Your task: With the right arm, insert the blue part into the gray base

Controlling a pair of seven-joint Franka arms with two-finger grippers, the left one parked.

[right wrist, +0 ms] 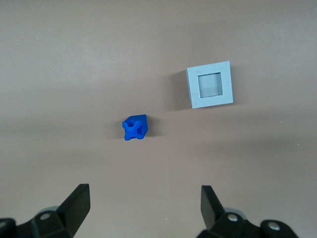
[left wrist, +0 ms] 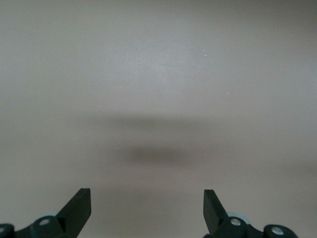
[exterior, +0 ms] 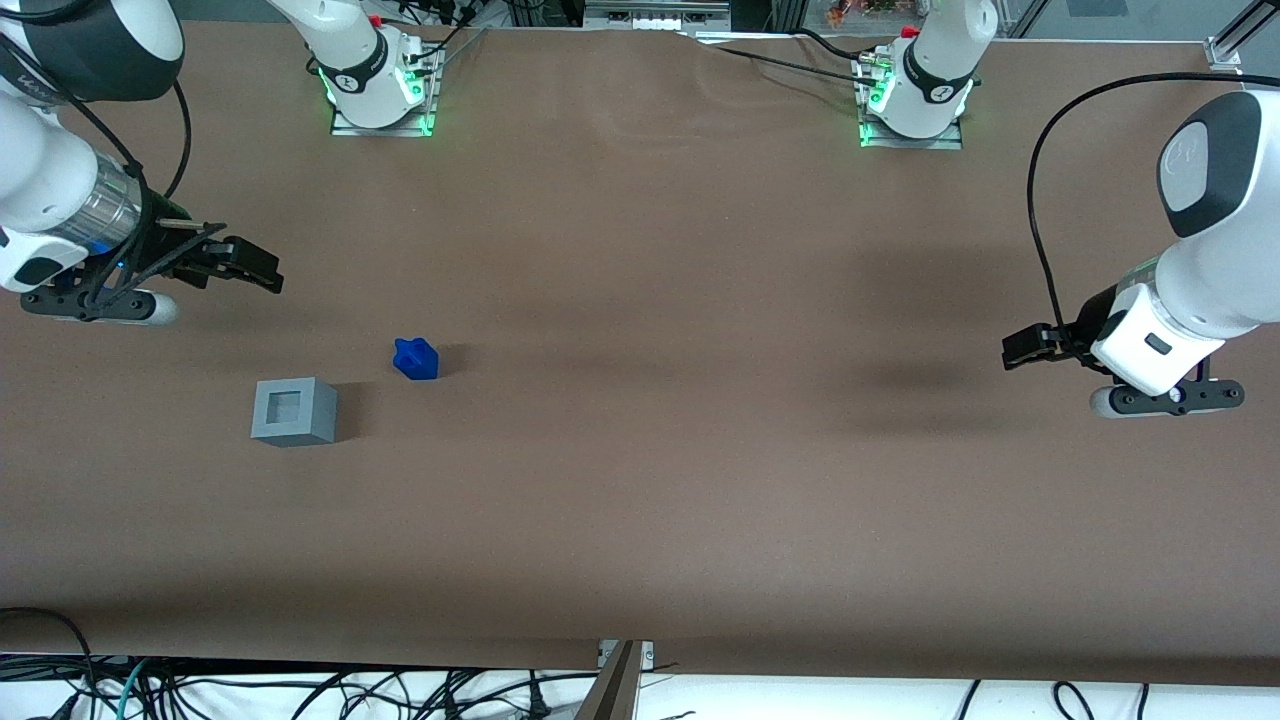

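The blue part [exterior: 416, 359] lies on the brown table, a small knobbly bright-blue piece; it also shows in the right wrist view [right wrist: 135, 128]. The gray base [exterior: 294, 411], a light-gray cube with a square recess on top, stands beside it and nearer the front camera, a short gap apart; it shows in the right wrist view too [right wrist: 210, 85]. My right gripper [exterior: 262, 271] hangs above the table, farther from the front camera than both objects and toward the working arm's end. Its fingers are wide open and empty, with bare table between them in the right wrist view [right wrist: 145, 198].
The brown table [exterior: 640, 450] carries only these two objects. Two arm bases [exterior: 375, 90] [exterior: 915, 100] stand at the table's back edge. Cables hang below the front edge [exterior: 300, 695].
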